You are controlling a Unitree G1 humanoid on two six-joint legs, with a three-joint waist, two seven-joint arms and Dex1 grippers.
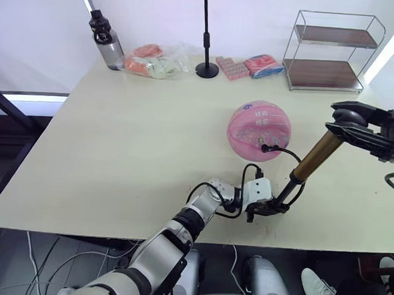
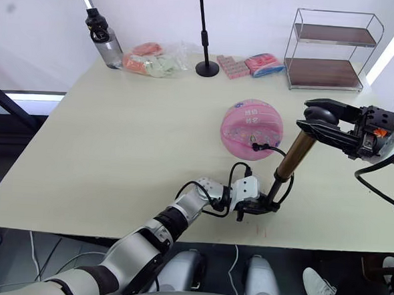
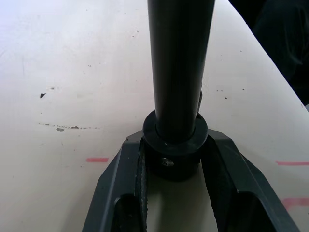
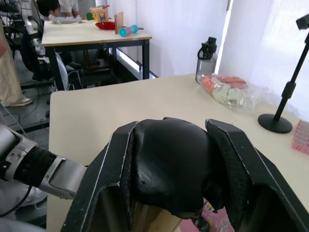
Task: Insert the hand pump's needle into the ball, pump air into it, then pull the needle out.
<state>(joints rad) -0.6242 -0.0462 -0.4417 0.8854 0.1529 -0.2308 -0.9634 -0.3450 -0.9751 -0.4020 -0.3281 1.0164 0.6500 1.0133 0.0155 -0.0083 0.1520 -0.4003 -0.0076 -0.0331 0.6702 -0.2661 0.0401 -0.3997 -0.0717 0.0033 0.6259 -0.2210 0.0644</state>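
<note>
Cream table [image 1: 116, 149] carries a wire shelf [image 1: 333, 52] at two o'clock, a stand pole [image 1: 207, 34] and a bottle [image 1: 106, 42] behind the pink ball [image 1: 259, 130]. At the ball's four o'clock leans the hand pump [image 1: 311, 160], its needle [image 1: 266, 149] in the ball; the right gripper [image 1: 349, 123] clamps the handle and the left gripper [image 1: 268, 209] clamps the base.

Along the table's [image 1: 103, 148] far edge stood a water bottle [image 1: 106, 41], bagged snacks [image 1: 155, 60], a black stand pole [image 1: 206, 34], pink packets [image 1: 249, 66] and a two-tier wire shelf [image 1: 330, 52].
</note>
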